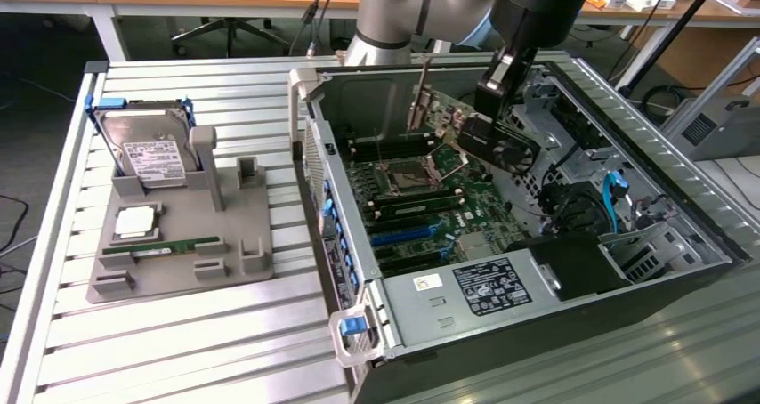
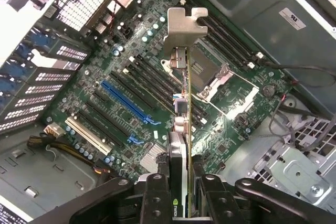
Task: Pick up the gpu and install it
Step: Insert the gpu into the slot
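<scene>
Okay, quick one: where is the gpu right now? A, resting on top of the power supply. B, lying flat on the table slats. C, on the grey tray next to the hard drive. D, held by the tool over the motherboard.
D: the tool is clamped on the gpu, which hangs on edge over the motherboard inside the open case.

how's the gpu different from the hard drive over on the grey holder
The gpu is held in the gripper, edge-on above the motherboard; the hard drive leans in the grey holder. The gpu shows green board and a bracket; the hard drive is silver with a white label. Both are flat rectangles.
</scene>
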`<state>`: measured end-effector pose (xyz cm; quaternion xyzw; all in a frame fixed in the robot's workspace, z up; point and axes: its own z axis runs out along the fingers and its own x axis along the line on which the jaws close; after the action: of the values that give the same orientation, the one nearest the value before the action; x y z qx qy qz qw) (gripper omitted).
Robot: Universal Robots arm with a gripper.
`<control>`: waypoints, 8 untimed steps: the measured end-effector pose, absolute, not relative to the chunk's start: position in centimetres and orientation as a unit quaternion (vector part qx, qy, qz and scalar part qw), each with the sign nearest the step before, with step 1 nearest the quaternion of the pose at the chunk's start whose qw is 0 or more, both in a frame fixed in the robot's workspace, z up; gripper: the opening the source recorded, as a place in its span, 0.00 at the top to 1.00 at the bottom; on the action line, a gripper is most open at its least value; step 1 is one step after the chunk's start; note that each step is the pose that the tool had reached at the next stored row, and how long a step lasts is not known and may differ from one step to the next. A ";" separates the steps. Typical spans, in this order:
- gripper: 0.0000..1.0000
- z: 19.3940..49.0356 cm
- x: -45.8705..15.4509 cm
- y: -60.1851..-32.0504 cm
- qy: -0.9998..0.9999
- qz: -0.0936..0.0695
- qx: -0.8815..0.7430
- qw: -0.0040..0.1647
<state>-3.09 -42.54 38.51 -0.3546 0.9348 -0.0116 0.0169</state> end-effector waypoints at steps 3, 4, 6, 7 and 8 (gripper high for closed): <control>0.73 38.5 -3.1 -42.5 0.931 -0.011 -0.365 0.017; 0.73 38.5 -3.1 -42.5 0.929 -0.011 -0.370 0.017; 0.73 38.5 -3.1 -42.5 0.916 -0.011 -0.401 0.018; 0.73 38.5 -3.1 -42.5 0.903 -0.010 -0.428 0.018; 0.73 38.5 -3.1 -42.5 0.892 -0.010 -0.452 0.018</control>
<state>-3.09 -42.55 38.45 -0.4517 0.8919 -0.0097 0.0181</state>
